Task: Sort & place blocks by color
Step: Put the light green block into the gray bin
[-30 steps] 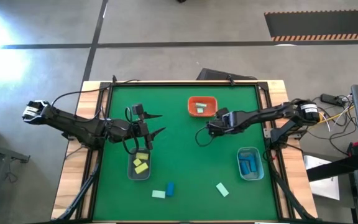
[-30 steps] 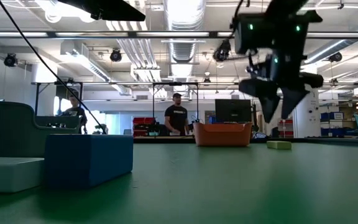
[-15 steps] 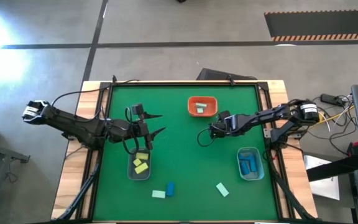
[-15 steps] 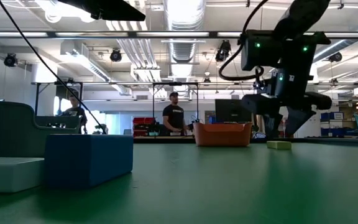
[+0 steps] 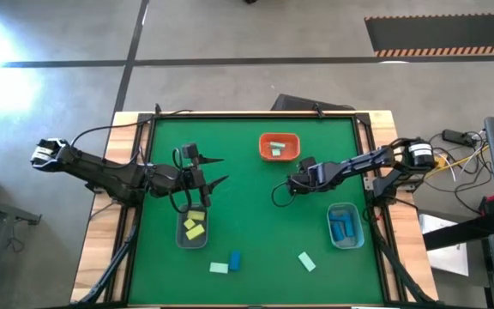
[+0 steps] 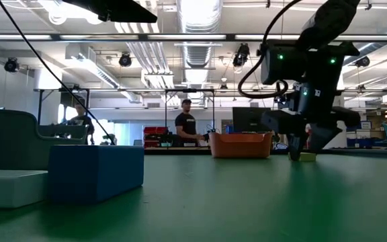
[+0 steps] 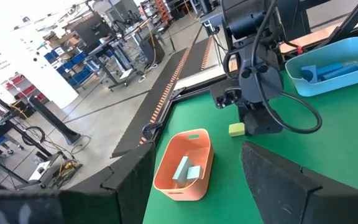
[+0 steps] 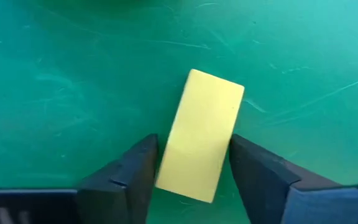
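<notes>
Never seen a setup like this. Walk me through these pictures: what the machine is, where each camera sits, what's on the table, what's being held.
Two dark robot arms work at a green table. One camera looks straight down, one sits at table height, and one rides on each wrist. The right gripper is down at the table, its open fingers either side of a yellow block, not yet closed on it. The left gripper waits open, holding nothing, above a clear bin with yellow blocks. An orange tray holds mint blocks, a bluish bin blue ones. Three blocks lie loose near the front.

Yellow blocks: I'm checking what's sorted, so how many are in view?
4. Three yellow blocks lie in the left bin; one sits on the mat between the right gripper's open jaws. Others may be hidden.
</notes>
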{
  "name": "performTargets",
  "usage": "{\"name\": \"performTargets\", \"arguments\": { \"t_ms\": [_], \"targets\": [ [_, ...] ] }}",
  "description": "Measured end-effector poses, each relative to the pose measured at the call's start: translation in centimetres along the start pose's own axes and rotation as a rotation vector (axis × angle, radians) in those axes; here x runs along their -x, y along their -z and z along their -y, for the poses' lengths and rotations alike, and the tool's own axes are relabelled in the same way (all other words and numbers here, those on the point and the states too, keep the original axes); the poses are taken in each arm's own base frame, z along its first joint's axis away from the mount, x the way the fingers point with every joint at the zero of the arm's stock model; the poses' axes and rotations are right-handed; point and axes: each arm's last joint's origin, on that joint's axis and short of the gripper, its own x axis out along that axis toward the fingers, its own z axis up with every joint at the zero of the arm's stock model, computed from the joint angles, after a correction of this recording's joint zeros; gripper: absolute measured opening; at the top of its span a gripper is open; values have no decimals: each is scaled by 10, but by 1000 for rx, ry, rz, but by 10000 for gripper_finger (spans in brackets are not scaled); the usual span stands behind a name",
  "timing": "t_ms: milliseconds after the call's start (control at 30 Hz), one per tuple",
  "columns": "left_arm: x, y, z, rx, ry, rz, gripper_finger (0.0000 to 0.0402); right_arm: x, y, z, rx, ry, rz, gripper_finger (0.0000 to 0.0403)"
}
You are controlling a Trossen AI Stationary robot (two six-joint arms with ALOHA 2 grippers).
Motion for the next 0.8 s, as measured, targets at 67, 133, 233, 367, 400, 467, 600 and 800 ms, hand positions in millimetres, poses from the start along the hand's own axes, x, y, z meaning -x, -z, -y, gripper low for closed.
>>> {"name": "performTargets", "arguments": {
  "t_ms": [67, 133, 233, 367, 400, 467, 600, 800],
  "targets": [
    [0, 0, 0, 0, 0, 0, 221, 0, 0, -1, -1, -10, 0, 162],
    [0, 0, 0, 0, 0, 0, 221, 0, 1, -2, 2, -18, 5, 132],
    [0, 0, 0, 1, 0, 1, 221, 1, 1, -3, 20, -24, 7, 115],
    [0, 0, 0, 2, 0, 3, 221, 5, 3, -3, 53, -41, 16, 115],
    [0, 0, 0, 3, -1, 4, 221, 7, 4, -3, 62, -51, 19, 115],
    [0, -1, 0, 4, -1, 5, 221, 14, 5, -4, 83, -79, 45, 115],
    [0, -1, 0, 9, -3, 10, 221, 34, 11, -10, 147, -183, 122, 115],
    [0, -6, 0, 63, 58, 74, 221, 75, 29, -24, 307, -404, 326, 115]
  ]
}}
